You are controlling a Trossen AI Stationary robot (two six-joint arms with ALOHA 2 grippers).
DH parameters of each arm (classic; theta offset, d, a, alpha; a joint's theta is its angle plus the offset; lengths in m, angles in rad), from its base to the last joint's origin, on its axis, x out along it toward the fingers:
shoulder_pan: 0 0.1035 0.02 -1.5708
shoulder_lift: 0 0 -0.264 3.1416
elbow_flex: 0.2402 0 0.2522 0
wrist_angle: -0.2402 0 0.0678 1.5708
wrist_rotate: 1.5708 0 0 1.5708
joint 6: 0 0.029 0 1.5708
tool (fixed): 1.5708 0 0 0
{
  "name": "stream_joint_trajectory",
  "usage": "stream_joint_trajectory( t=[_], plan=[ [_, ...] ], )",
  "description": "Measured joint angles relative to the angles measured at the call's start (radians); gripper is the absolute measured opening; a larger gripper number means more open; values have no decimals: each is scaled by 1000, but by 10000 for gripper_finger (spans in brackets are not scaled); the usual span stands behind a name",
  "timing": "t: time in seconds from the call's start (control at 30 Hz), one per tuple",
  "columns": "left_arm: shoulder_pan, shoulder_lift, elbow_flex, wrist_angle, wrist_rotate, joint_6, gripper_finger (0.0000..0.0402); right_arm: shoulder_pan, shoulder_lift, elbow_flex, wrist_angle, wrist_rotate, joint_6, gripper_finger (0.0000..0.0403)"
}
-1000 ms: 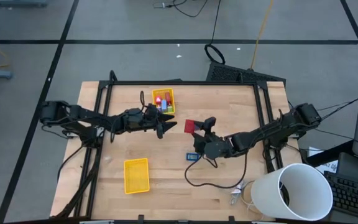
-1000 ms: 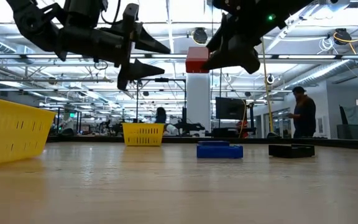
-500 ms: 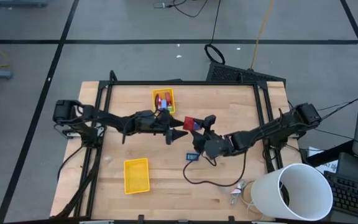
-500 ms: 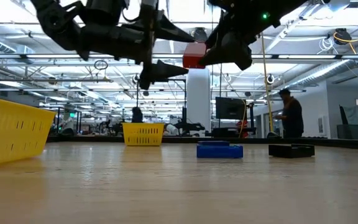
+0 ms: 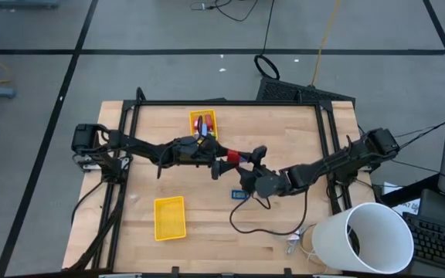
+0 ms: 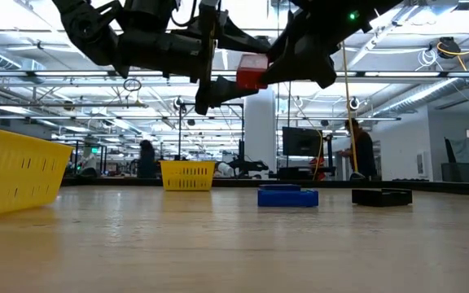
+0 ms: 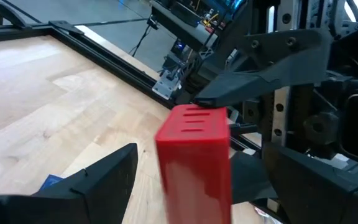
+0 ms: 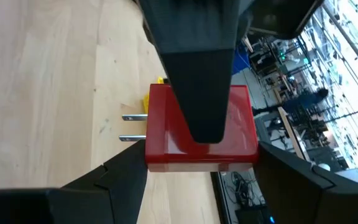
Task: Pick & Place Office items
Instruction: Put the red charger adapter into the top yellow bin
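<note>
The red block hangs in the air above the middle of the table, clamped in the right gripper, whose fingers press on two of its faces; two silvery prongs stick out of one end. The left gripper has its fingers spread wide on either side of the same block, one finger to each flank, with a gap showing between them and the red sides, so they bracket it without pressing

A second ago the left gripper stood back by the yellow tray near the far edge, well apart from the block, with its fingers narrower; it has since reached across toward the middle and opened fully. The right gripper has held the block nearly still, grip unchanged

On the table, a blue piece lies just on the near side of the two grippers, and a black piece sits beside it in the low view. The second yellow tray lies toward the near left corner. Bare wood is open between the two trays and along the left edge
</note>
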Motion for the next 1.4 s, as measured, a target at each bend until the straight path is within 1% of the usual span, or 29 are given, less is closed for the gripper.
stream_joint_trajectory(
  t=[0.67, 0.77, 0.83, 0.93, 1.1, 1.23, 1.3, 1.4],
  plan=[
    [0, 0, 0, -1, 0, -3, 346, 0, 0, 0, -1, 1, 12, 252],
    [0, 0, 0, -2, 0, -2, 338, 0, 0, 0, -1, 1, 12, 252],
    [0, 0, 0, -2, 0, -2, 320, 0, 0, 0, -2, 1, 12, 252],
    [0, 0, 0, -2, 0, -2, 279, 0, 0, 0, -2, 1, 12, 252],
    [12, 0, 0, -1, 13, -1, 189, 0, 0, 0, -2, 1, 18, 252],
    [36, -2, 2, 7, 37, -17, 120, -2, 0, 0, -5, 11, 75, 260],
    [49, -6, 2, 2, 56, -7, 117, -2, 0, 1, -2, 5, 120, 270],
    [61, -7, 1, -4, 52, 23, 117, -1, 0, 1, -1, 6, 170, 289]
  ],
)
